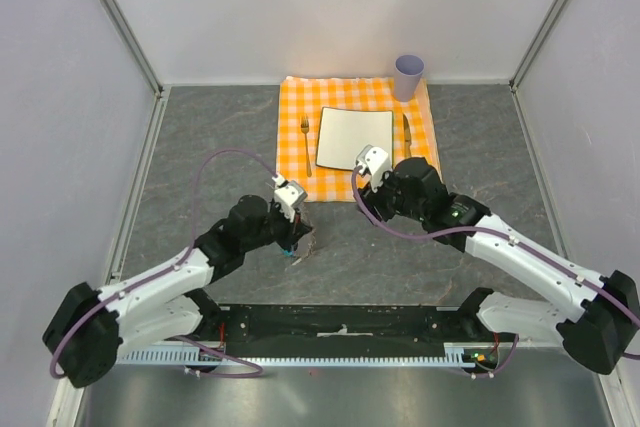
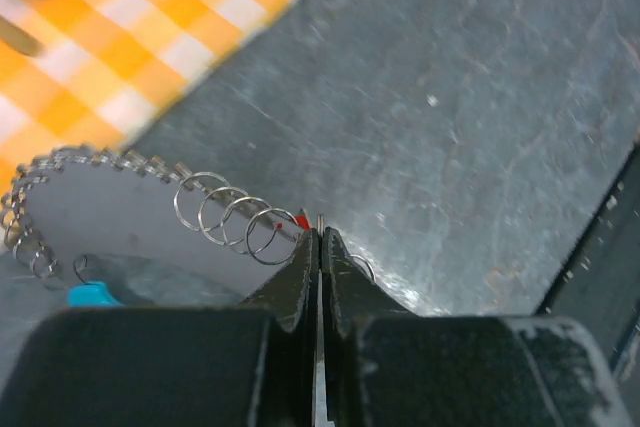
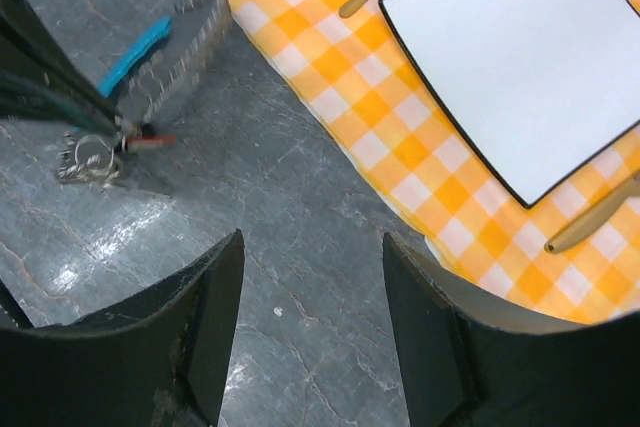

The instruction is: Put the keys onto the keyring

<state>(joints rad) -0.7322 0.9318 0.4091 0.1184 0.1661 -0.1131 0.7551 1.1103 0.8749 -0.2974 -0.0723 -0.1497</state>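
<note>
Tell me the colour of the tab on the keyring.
The tab is bright blue, clearest in the right wrist view.

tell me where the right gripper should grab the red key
Probably the red head of the key: it sticks out past the shut left gripper, clear of the keyring. Bring the right gripper in from that free side, jaws across the head.

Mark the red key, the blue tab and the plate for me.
red key [image 3: 152, 140]: right wrist view, red head.
blue tab [image 3: 135, 52]: right wrist view, mid-strip.
plate [image 3: 510, 57]: right wrist view, bare centre.
</note>
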